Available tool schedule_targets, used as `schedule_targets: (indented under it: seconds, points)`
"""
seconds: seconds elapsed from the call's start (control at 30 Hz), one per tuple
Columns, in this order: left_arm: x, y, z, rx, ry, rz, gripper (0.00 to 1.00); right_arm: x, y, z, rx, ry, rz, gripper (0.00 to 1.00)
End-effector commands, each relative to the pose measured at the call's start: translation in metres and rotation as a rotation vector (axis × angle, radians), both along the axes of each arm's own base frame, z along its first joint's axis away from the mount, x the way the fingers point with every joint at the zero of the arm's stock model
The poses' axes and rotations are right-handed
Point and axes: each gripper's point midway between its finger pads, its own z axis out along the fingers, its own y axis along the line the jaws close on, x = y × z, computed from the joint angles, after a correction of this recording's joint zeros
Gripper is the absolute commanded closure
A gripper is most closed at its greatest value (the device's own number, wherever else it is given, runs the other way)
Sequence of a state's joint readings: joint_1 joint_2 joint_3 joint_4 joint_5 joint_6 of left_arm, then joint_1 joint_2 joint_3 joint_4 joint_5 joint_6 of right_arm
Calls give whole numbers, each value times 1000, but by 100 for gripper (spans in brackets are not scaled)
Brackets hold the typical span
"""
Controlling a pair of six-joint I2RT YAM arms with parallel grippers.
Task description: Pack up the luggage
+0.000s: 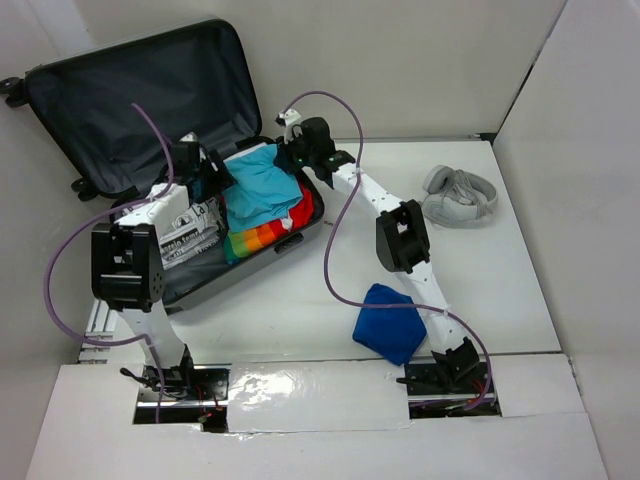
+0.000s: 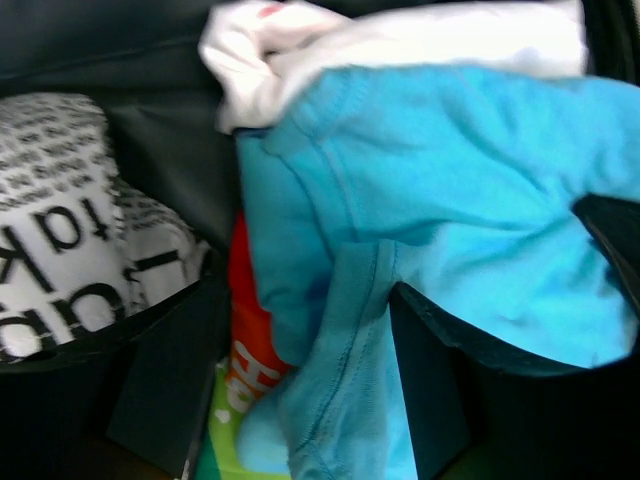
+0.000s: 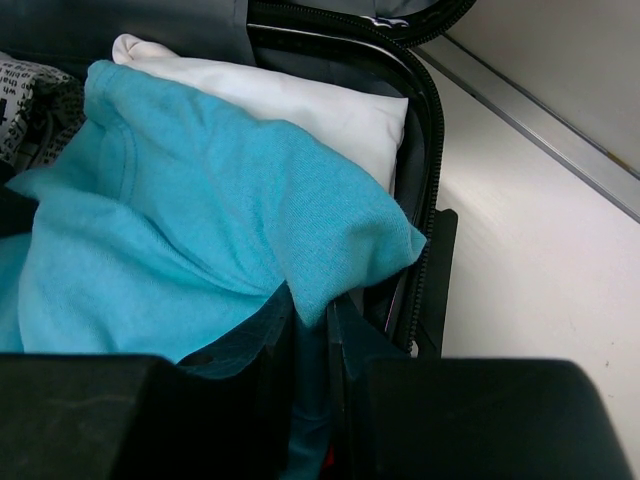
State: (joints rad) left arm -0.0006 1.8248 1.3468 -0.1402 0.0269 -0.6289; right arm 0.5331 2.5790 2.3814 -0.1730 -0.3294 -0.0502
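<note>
Luggage (image 1: 140, 100) open | right claw (image 3: 310, 340) clamped on turquoise shirt (image 3: 200, 230) | left claw (image 2: 305, 300) apart | headphones (image 1: 460, 195) overhead only

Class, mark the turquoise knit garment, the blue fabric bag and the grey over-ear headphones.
Turquoise knit garment (image 1: 258, 185): top view, middle fold.
Blue fabric bag (image 1: 388, 322): top view, centre.
Grey over-ear headphones (image 1: 440, 180): top view, earcup.

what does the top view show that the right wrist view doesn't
Only top: the open lid of the luggage, a blue bag and headphones on the table. Only right wrist: the right pincer pinching a fold of the teal shirt. Both: the teal shirt, white cloth and printed cloth.
</note>
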Motion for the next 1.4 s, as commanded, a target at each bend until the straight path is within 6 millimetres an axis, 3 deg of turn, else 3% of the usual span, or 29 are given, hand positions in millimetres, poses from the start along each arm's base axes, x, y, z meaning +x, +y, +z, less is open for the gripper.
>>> schedule_targets:
  seconds: [0.0, 0.03, 0.07, 0.13, 0.17, 0.23, 0.27, 0.3, 0.4, 0.57, 0.67, 0.77, 0.9, 0.93, 1.0, 1.17, 1.3, 1.37]
  points:
    - [4, -13, 37, -18, -123, -93, 20, 7, -11, 37, 6, -77, -22, 100]
    - [-2, -11, 40, -24, -127, -95, 20, 7, -11, 37, 1, -84, -19, 100]
    - [-8, -10, 58, -13, -165, -101, 18, 10, -17, 32, -5, -75, -28, 100]
    - [-17, -10, 65, -3, -186, -107, 12, 11, -24, 41, -1, -83, -37, 100]
    - [-22, -12, 63, -9, -186, -116, 3, 11, -24, 41, -1, -83, -37, 100]
    - [-19, -7, 69, -7, -200, -107, 3, 12, -28, 41, 5, -80, -29, 100]
    - [-18, -4, 62, 1, -171, -92, 3, 12, -27, 42, 2, -85, -18, 100]
    - [-14, 1, 49, 0, -137, -81, 5, 11, -27, 48, 6, -93, -18, 100]
    - [1, 2, 45, -19, -137, -83, 17, 11, -28, 46, -12, -101, -11, 100]
    - [25, 8, 20, -12, -84, -52, 27, 11, -28, 46, -12, -102, -11, 100]
    - [33, 8, 16, -12, -81, -52, 30, 10, -27, 50, -5, -108, -2, 100]
    - [40, 9, 10, -12, -80, -52, 39, 12, -26, 48, -5, -108, -2, 100]
    - [43, 12, 7, -20, -71, -52, 66, 12, -26, 50, -1, -116, -2, 100]
    - [43, 12, 7, -20, -71, -52, 85, 12, -26, 50, -1, -116, -2, 100]
    - [45, 13, 18, -19, -93, -39, 98, 14, -25, 47, -1, -115, -2, 100]
    - [51, 12, 42, 2, -183, -72, 100, 18, -24, 53, 7, -137, -12, 100]
    - [49, 14, 47, 20, -216, -68, 100, 23, -23, 64, 27, -179, -22, 100]
    - [49, 22, 52, 47, -229, -28, 100, 29, -25, 79, 38, -216, -48, 100]
